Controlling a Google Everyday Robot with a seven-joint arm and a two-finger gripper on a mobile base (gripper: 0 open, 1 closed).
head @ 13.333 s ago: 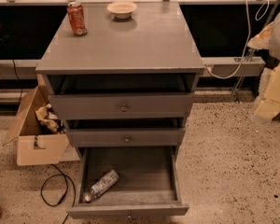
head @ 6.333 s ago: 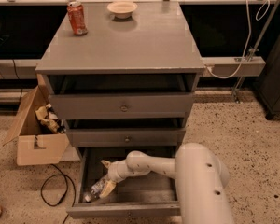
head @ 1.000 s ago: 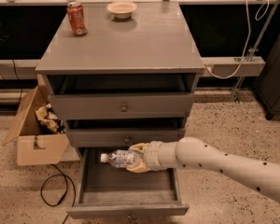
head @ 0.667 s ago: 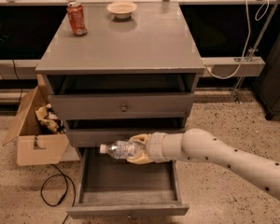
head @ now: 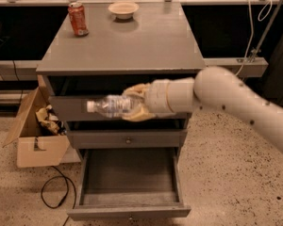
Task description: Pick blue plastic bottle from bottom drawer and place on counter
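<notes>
My gripper [head: 134, 103] is shut on the blue plastic bottle [head: 108, 106], a clear bottle with a white cap pointing left. It holds the bottle sideways in the air in front of the top drawer, just below the counter's front edge. The white arm reaches in from the right. The bottom drawer [head: 127, 208] is pulled open and its dark inside shows nothing in it. The counter [head: 132, 41] is the grey top of the cabinet.
An orange-red soda can [head: 78, 19] stands at the counter's back left and a small white bowl [head: 123, 8] at the back middle. An open cardboard box [head: 35, 131] and a black cable [head: 54, 192] lie on the floor to the left.
The gripper has lifted the bottle out of the bottom drawer, up to just below the counter edge. The bottom drawer is left open.
</notes>
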